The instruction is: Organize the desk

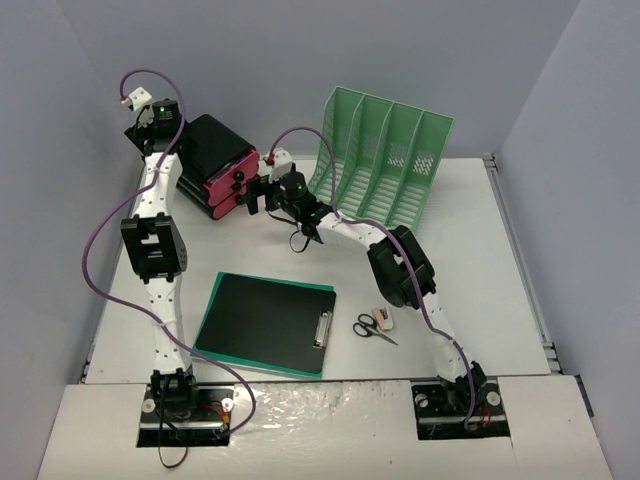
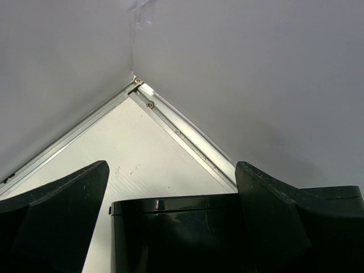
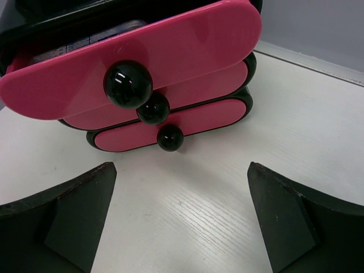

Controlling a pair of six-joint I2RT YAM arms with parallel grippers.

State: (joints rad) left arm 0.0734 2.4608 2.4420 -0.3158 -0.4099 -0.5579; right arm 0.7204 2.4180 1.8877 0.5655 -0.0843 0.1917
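Note:
The white desk (image 1: 480,260) carries a black drawer unit (image 1: 215,165) with three pink drawer fronts at the back left. My left gripper (image 1: 170,125) is open behind the unit. In the left wrist view (image 2: 172,166) its jaws straddle the unit's black top edge (image 2: 170,233) near the desk's corner rail (image 2: 170,128). My right gripper (image 1: 255,190) is open and empty in front of the drawers. It also shows in the right wrist view (image 3: 181,166), low over the desk (image 3: 193,216). The top drawer (image 3: 142,62) stands pulled out a little; its black knob (image 3: 127,83) is ahead of the jaws.
A mint-green file rack (image 1: 385,160) stands at the back middle. A black clipboard (image 1: 270,320) lies on a green folder (image 1: 212,315) at the front. Scissors (image 1: 372,328) and a pink eraser (image 1: 383,318) lie to its right. Grey walls close the back and sides.

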